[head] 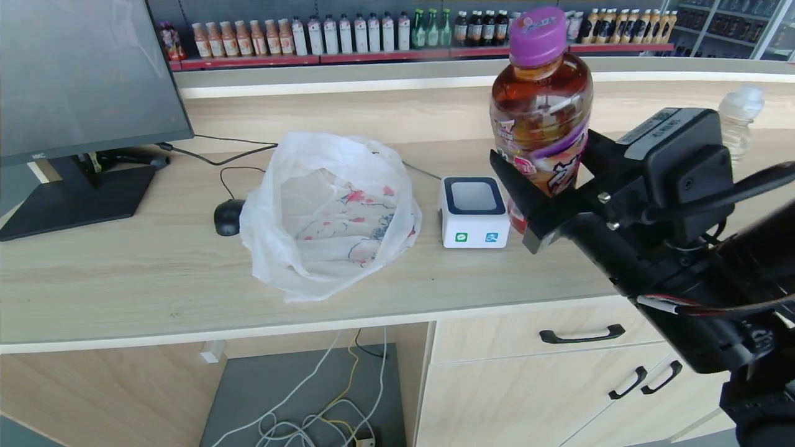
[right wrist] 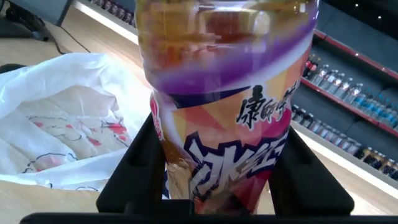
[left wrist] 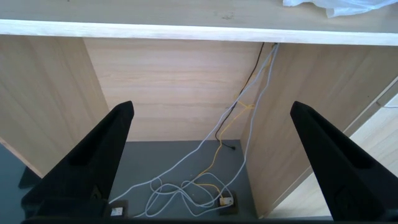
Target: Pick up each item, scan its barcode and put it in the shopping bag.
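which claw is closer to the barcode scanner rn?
Right. The right claw holds the bottle upright, just to the right of the scanner. The left claw is open, in front of the countertop, facing the cables underneath.

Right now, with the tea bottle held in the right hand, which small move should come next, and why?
Probably shift the right hand a little to the robot's left, bringing the label of the bottle over the window of the scanner. The bottle is gripped upright just beside the scanner, not over its glass, and the shopping bag lies open beyond it.
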You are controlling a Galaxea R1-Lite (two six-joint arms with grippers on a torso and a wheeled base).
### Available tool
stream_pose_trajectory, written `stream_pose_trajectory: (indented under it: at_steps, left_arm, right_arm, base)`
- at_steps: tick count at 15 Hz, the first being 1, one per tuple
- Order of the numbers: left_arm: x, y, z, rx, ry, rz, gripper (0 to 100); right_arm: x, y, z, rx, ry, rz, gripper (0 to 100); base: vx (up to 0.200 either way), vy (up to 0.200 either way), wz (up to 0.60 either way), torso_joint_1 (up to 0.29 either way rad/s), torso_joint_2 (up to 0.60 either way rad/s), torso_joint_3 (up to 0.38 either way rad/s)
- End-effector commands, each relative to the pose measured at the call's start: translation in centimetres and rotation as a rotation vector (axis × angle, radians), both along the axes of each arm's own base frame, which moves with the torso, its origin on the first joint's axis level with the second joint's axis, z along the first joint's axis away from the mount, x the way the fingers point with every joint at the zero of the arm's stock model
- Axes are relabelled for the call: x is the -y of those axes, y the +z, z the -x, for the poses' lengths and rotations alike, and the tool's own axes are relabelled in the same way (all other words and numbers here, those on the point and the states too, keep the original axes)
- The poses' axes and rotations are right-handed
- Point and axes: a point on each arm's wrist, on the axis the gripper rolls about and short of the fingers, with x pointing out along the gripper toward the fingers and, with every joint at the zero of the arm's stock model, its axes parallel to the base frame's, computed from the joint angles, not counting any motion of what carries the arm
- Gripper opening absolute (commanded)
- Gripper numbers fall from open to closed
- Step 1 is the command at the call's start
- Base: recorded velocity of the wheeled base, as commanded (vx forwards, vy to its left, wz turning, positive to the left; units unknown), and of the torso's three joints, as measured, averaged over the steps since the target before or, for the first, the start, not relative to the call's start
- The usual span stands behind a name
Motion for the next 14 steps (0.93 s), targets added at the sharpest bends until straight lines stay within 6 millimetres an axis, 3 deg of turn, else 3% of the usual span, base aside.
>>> stream_pose_trajectory:
  at_steps: [1,3,5,8,10,14]
  left_arm:
    - [0.0,0.0,0.0,0.000,0.001,0.000,100]
    - [0.0,0.0,0.0,0.000,0.001,0.000,100]
    - [0.0,0.0,0.0,-0.001,0.001,0.000,100]
    - [0.0,0.0,0.0,0.000,-0.001,0.000,100]
    - [0.0,0.0,0.0,-0.001,-0.001,0.000,100]
    - [0.0,0.0,0.0,-0.001,-0.001,0.000,100]
  right_arm:
    - [-2.2,-0.5,-2.5,0.054,-0.001,0.069,0]
    - [-2.9,1.0,-3.5,0.228,0.034,0.161,0]
    - [-2.6,1.3,-4.0,0.312,0.060,0.231,0]
    - [0.5,1.2,-6.4,0.431,0.052,0.372,0]
    - [1.5,0.6,-7.7,0.476,0.069,0.440,0]
    - [-0.1,-1.8,-10.4,0.538,0.162,0.534,0]
  base:
    - [0.000,0.000,0.00,0.000,0.00,0.000]
    - [0.000,0.000,0.00,0.000,0.00,0.000]
    - [0.000,0.000,0.00,0.000,0.00,0.000]
    - [0.000,0.000,0.00,0.000,0.00,0.000]
    - [0.000,0.000,0.00,0.000,0.00,0.000]
    - [0.000,0.000,0.00,0.000,0.00,0.000]
